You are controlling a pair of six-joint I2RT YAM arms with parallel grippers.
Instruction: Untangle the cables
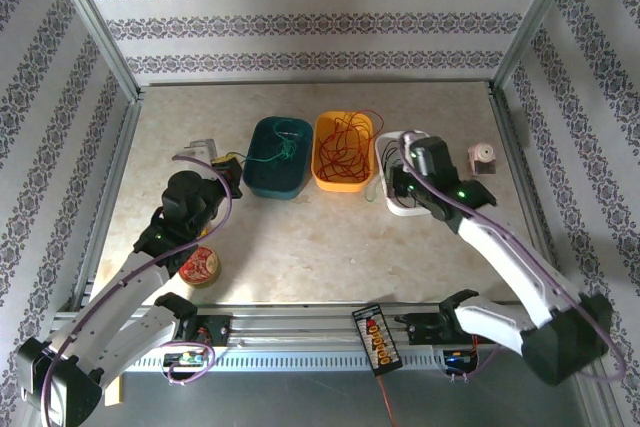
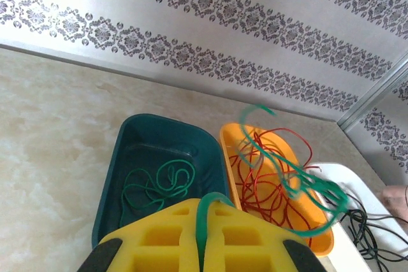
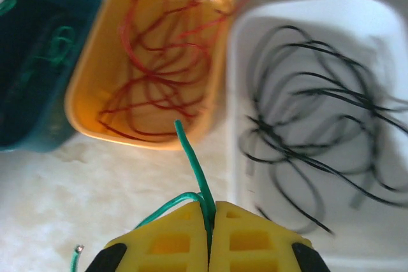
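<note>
Beside tray (image 3: pixel 237 125), right gripper (image 3: pixel 209 211) on cable (image 3: pixel 191 157)

Red cables (image 1: pixel 346 145) in orange tub (image 1: pixel 317 159)

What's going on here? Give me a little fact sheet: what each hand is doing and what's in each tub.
right hand: shut on a green cable
left hand: shut on a green cable; same one or not, unclear
teal tub: green cables
orange tub: red cables
white tub: black cables

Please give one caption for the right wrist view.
Right gripper shut on a green cable, white bin beyond.
</note>
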